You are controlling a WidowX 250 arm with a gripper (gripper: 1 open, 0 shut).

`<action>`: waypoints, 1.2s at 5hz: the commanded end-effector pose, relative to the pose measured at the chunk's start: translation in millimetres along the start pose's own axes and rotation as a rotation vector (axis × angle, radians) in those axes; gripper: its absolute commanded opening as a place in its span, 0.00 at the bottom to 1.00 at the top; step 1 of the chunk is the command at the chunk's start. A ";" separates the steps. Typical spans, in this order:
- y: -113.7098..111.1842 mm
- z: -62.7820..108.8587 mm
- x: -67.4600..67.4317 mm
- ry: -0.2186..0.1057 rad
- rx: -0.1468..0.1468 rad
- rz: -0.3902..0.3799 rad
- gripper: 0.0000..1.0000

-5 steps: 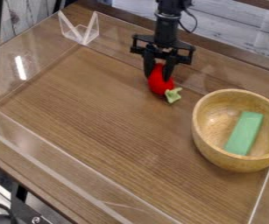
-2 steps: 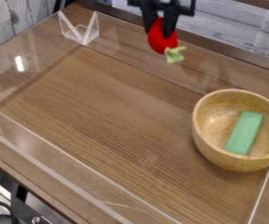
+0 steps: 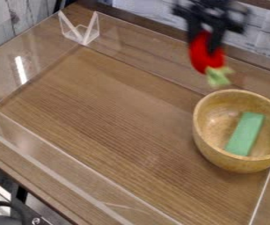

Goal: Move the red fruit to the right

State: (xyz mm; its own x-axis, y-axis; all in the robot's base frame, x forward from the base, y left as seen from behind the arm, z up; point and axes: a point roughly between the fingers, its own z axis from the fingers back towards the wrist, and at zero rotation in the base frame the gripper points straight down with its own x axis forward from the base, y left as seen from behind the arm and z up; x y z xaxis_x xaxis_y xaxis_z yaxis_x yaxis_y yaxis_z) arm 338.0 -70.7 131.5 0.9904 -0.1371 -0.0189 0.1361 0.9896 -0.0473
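Observation:
The red fruit [image 3: 203,54], a small glossy toy strawberry with a light green cap [image 3: 219,76] hanging at its lower end, is lifted off the table at the upper right. My black gripper [image 3: 204,39] points down from above, blurred by motion, and is shut on the fruit's upper part. The fruit hangs just above and behind the far rim of the wooden bowl.
A wooden bowl [image 3: 207,132] with a flat green block [image 3: 246,133] in it stands at the right. A clear plastic stand [image 3: 79,28] sits at the back left. A transparent wall [image 3: 32,141] borders the wooden table on the left and front.
The gripper has lifted the red fruit off the table and carried it to the right, from the back middle to above the bowl's far rim.

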 end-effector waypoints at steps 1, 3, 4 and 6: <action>6.9 0.8 -17.8 -0.021 0.000 0.035 0.00; 9.1 -34.2 -29.5 -0.009 -0.005 0.068 0.00; 9.4 -48.9 -27.9 -0.016 -0.011 0.064 0.00; 18.5 -62.7 -30.0 -0.020 -0.018 -0.104 0.00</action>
State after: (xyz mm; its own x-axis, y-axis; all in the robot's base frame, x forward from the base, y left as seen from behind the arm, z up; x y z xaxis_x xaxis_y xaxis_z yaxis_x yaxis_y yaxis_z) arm 304.7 -50.7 58.9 0.9726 -0.2306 -0.0290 0.2283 0.9712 -0.0677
